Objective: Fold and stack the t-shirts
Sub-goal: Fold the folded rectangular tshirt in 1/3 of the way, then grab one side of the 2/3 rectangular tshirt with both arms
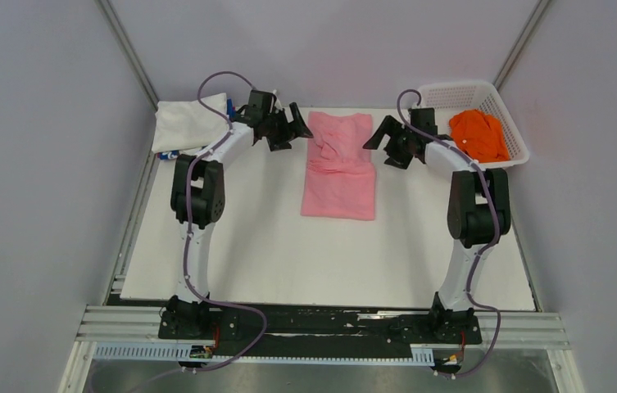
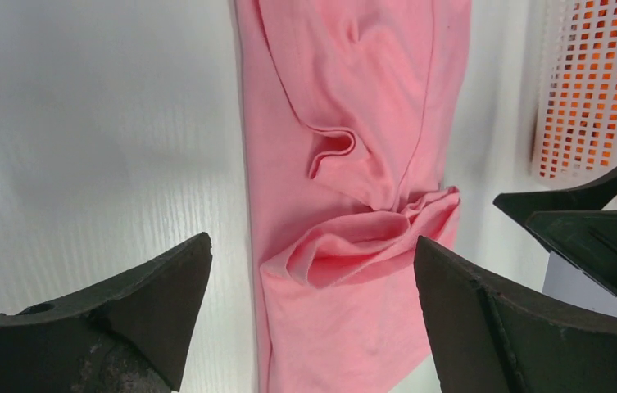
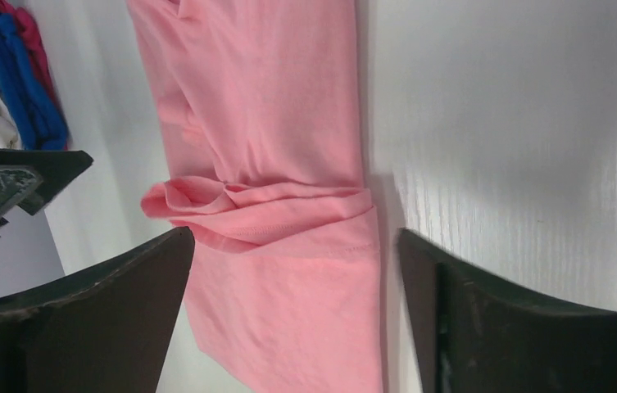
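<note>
The left gripper hangs with fingers spread wide, holding nothing. The right gripper is equally spread and empty. Between the 2 lies the pink t-shirt, folded into a long strip on the table (its far end rumpled). An orange t-shirt sits in the basket far right, and a folded white t-shirt lies far left.
</note>
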`<state>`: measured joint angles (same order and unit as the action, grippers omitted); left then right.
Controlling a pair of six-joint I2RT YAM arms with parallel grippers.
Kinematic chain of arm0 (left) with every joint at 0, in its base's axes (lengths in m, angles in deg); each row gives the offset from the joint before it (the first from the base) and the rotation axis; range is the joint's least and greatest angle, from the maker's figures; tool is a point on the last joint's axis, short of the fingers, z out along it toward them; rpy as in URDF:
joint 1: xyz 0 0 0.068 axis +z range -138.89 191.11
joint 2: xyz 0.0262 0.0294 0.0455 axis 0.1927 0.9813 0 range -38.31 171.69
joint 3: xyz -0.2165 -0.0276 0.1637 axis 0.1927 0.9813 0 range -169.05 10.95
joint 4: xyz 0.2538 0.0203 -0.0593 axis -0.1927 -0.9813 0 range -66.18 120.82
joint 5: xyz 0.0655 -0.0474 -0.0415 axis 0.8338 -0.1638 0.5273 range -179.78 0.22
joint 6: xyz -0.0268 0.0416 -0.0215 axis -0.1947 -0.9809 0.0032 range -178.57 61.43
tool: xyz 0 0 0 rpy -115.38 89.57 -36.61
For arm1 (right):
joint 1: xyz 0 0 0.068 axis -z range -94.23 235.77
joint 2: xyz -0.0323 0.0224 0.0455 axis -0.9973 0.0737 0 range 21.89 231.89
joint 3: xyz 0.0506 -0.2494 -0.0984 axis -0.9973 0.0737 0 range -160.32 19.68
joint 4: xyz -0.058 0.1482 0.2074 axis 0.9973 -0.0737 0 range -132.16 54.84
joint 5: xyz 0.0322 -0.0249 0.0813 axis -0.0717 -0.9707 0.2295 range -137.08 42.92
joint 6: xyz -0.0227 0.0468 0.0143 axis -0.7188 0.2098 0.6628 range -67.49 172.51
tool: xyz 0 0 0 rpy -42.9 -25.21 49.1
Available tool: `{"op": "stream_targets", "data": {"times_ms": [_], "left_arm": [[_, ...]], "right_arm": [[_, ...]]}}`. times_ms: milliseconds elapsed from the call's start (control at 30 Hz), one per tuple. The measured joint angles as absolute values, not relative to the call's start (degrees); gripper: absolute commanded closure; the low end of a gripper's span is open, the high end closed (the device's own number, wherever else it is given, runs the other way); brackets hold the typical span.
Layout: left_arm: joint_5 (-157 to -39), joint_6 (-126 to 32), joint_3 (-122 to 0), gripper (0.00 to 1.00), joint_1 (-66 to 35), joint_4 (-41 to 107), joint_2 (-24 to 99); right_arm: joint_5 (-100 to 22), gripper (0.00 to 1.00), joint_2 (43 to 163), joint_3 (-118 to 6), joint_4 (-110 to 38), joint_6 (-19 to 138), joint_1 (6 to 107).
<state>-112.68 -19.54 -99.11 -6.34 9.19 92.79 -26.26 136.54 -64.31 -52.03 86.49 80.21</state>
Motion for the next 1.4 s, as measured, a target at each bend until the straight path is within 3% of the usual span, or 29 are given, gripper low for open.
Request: {"op": "stream_targets", "data": {"times_ms": [100,433,600,900,1200,1400], "left_arm": [[-112.74,-19.94,-96.51,0.0,-5.71,10.02,90.06],[-109.77,-20.18,-60.88,0.0,-8.79,12.75,66.92],[-106.97,-20.07,-55.35,0.01,-13.6,13.04,63.42],[-103.85,-18.82,-54.45,0.27,-16.7,14.07,67.13],[-102.78,-18.17,-56.57,0.53,-18.93,15.66,70.04],[-101.14,-18.03,-56.55,0.61,-20.31,15.38,70.24]], "right_arm": [[-26.15,0.0,134.09,-61.07,-51.35,85.81,80.21],[-27.09,0.0,123.67,-46.89,-50.56,82.38,71.07],[-30.24,0.0,123.43,-46.52,-50.06,82.47,67.51],[-37.96,0.04,112.98,-33.25,-50.34,86.77,67.21],[-39.68,0.29,112.37,-29.71,-51.22,90.21,67.21],[-39.53,0.43,113.44,-28.42,-51.04,91.95,67.23]]}}
